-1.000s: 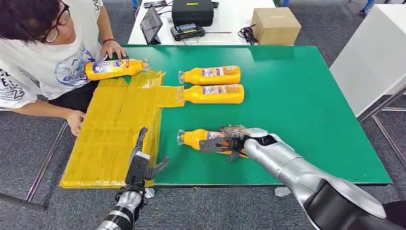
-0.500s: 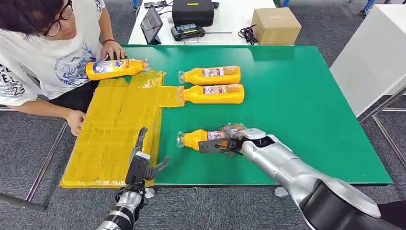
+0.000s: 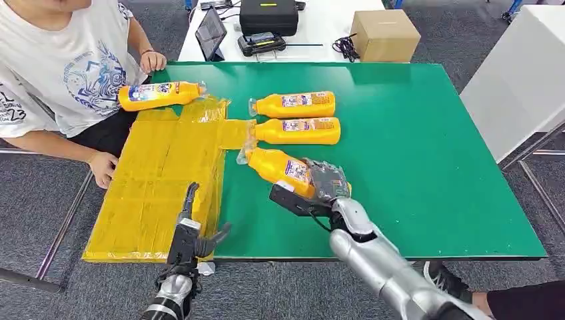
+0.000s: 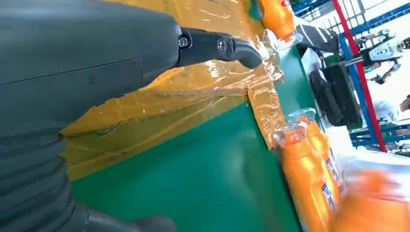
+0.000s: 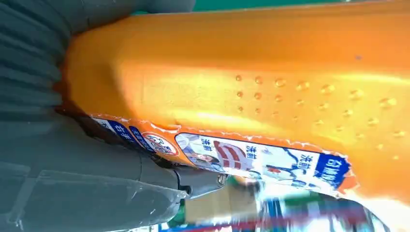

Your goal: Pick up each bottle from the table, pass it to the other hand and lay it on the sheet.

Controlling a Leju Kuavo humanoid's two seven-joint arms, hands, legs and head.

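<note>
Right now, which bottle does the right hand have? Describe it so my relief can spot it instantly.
On the green table, just right of the yellow sheet, lie several orange bottles. Yours is the nearest bottle, gripped by the right hand. Unlike the two bottles lying level beyond it, it sits tilted, cap toward the sheet.

Four orange bottles, one yellow sheet, one green desk.

Bottles: one [image 3: 160, 95] in the upper left of the frame, two side by side at upper centre [image 3: 294, 105] [image 3: 297, 131], one [image 3: 280, 167] at centre. One sheet [image 3: 160, 180] at left on the desk [image 3: 426, 153]. Behind: one cardboard box [image 3: 384, 35], one black case [image 3: 268, 16]. At left: one person [image 3: 73, 73].
</note>
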